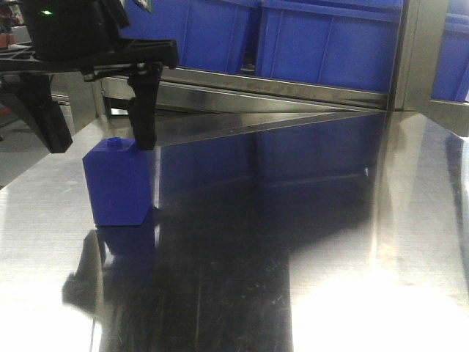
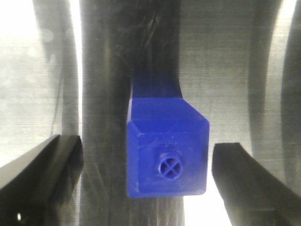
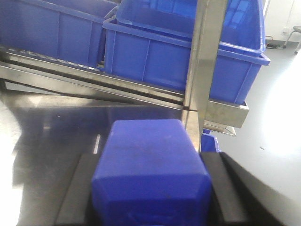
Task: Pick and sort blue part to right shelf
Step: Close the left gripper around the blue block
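A blue part is seen in the exterior front-facing view; there a studded block (image 1: 117, 187) stands upright on the steel table (image 1: 293, 257) at near left, with the left gripper (image 1: 97, 143) hanging just above it, its fingers spread to either side and touching nothing. Blue bins (image 1: 322, 44) are lined up on a sloped shelf rail (image 1: 278, 92) at the far side, and their insides cannot be seen from this low angle. In the left wrist-mounted view, the same block (image 2: 167, 155) is seen from above, its small round stud (image 2: 170, 166) facing the camera, with clear gaps between it and the black fingers (image 2: 47, 169) of the left gripper (image 2: 146, 155). In the right wrist-mounted view, another blue part (image 3: 150, 165) fills the near centre, pinched between the fingers (image 3: 230, 193) of the right gripper (image 3: 153, 188) and held up near the shelf; its cap end is cut off by the frame. Beyond it, a large bin (image 3: 141, 61) sits on the rail (image 3: 94, 82) with another bin (image 3: 188, 14) stacked in it, a further bin (image 3: 47, 28) lies to the left, and an upright post (image 3: 204, 56) crosses in front. No contents can be made out in any bin. The step in hand is judged to be lowering the left gripper around the block on the table to grasp it, while the right gripper holds still: a firm pinch is advised, the post should be cleared, and release is best made only once the part is past a bin rim.
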Action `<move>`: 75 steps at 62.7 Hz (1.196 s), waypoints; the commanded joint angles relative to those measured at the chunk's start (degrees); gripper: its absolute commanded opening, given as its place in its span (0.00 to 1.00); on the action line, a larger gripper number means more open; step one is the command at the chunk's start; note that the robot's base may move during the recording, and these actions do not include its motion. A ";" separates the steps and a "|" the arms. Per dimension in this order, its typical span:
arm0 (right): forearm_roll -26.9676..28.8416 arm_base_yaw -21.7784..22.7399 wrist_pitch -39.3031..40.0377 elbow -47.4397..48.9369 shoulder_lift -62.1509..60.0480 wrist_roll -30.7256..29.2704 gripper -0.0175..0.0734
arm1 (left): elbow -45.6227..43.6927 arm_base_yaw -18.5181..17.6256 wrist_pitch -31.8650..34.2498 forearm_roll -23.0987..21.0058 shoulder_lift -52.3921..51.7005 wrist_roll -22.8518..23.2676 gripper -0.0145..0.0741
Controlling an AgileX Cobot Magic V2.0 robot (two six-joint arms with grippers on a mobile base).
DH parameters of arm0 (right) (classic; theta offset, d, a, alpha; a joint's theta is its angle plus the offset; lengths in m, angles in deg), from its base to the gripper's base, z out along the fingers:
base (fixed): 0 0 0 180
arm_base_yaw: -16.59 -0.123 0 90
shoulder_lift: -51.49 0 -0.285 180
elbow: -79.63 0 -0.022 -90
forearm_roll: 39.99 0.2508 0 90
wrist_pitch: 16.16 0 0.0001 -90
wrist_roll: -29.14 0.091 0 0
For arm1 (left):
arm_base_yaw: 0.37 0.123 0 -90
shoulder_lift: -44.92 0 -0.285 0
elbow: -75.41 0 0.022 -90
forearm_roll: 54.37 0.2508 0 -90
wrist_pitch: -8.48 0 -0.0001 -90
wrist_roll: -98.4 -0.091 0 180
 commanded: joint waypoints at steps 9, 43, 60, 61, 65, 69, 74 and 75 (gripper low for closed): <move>0.04 0.45 5.29 1.75 0.35 -0.54 0.60 | -1.84 -1.09 0.98 -0.83 -2.21 0.66 0.84; 0.04 0.45 5.29 1.75 0.35 -0.54 0.60 | -1.84 -1.46 0.69 -1.87 2.00 0.66 0.82; 0.04 0.45 5.29 1.75 0.35 -0.54 0.60 | -1.84 -1.46 0.80 -1.87 2.00 0.66 0.82; 0.04 0.45 5.29 1.75 0.35 -0.54 0.60 | -1.84 -1.46 0.80 -1.87 2.00 0.66 0.82; 0.04 0.45 5.29 1.75 0.35 -0.54 0.60 | -1.84 -1.46 0.80 -1.87 2.00 0.66 0.82; 0.04 0.45 5.29 1.75 0.35 -0.54 0.60 | -1.84 -1.46 0.80 -1.87 2.00 0.66 0.82; 0.04 0.45 5.29 1.75 0.35 -0.54 0.60 | -1.84 -1.46 0.80 -1.87 2.00 0.66 0.82; 0.04 0.45 5.29 1.75 0.35 -0.54 0.60 | -1.84 -1.46 0.80 -1.87 2.00 0.66 0.82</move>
